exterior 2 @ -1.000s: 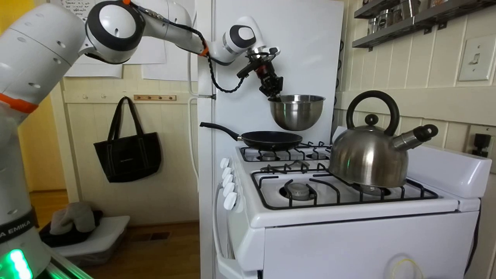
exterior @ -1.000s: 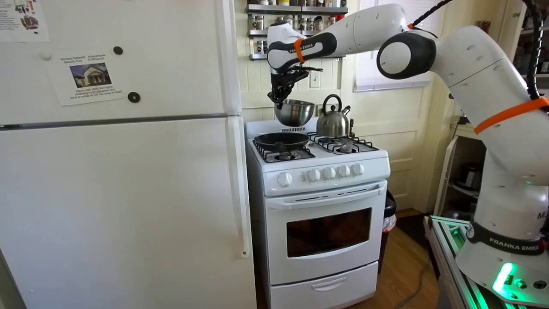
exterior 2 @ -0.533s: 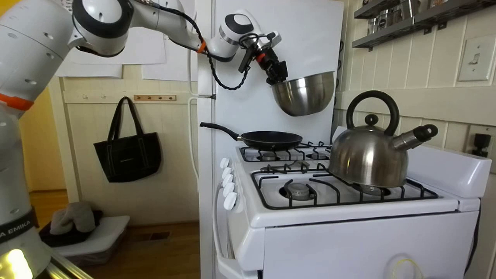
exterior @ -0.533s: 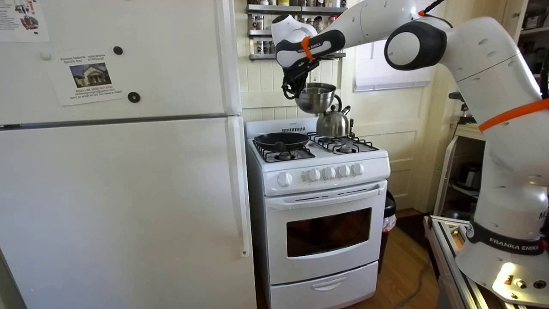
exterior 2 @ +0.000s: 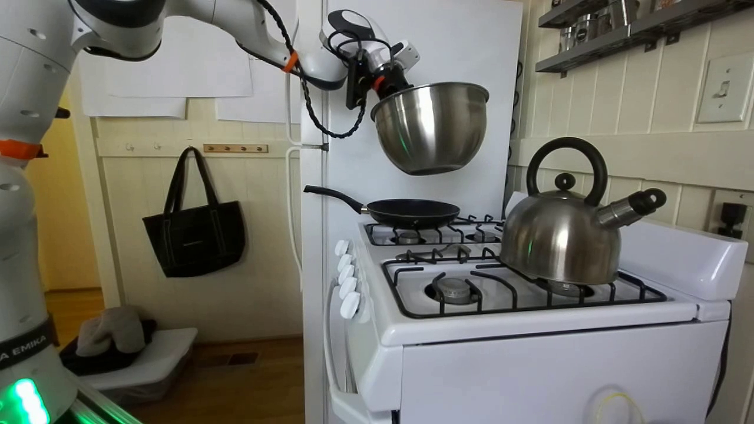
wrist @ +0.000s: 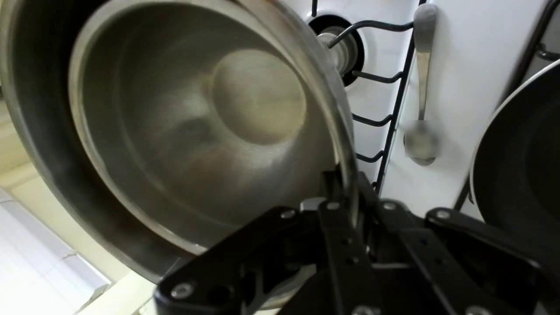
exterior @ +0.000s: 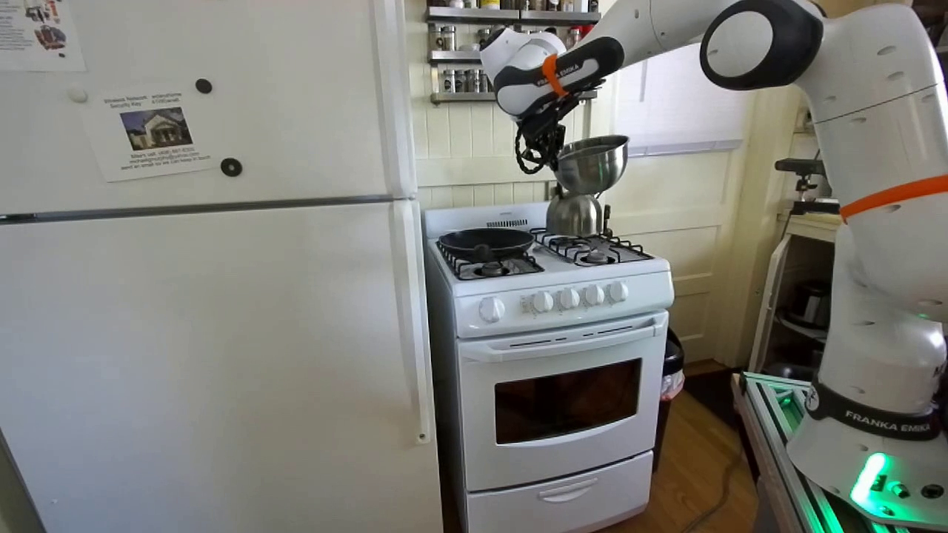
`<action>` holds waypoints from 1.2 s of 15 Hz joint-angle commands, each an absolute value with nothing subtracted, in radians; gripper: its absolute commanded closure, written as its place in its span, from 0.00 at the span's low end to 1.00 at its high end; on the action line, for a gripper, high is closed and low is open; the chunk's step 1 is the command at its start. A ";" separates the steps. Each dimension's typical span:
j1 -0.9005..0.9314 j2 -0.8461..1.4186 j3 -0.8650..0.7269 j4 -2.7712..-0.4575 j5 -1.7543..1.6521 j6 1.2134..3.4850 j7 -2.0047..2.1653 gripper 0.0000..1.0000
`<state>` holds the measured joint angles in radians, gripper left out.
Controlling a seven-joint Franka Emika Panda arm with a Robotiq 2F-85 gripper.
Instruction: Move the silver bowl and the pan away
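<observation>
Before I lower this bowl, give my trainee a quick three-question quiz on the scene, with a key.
1. Choose: the fingers grip the silver bowl by its (a) base, (b) rim, (c) handle.
2. True or false: the pan sits on the stove.
3. Name it: which spouted metal vessel also stands on the stove?

Key: 1. b, the rim. 2. True. 3. The kettle.

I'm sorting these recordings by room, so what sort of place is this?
A kitchen, probably in a home. A white gas stove with open burner grates stands beside a large white fridge, and a metal kettle sits on the stove.
</observation>
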<state>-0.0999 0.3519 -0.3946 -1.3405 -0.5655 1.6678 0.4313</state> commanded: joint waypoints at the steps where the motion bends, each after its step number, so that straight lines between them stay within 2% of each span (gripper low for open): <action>1: -0.134 0.355 -0.354 -1.330 -0.577 1.660 0.434 0.97; 7: -0.195 0.424 -0.358 -1.335 -0.539 1.604 0.465 0.97; 12: -0.262 0.457 -0.348 -1.355 -0.377 1.570 0.490 0.97; 18: -0.300 0.446 -0.361 -1.385 -0.235 1.664 0.573 0.97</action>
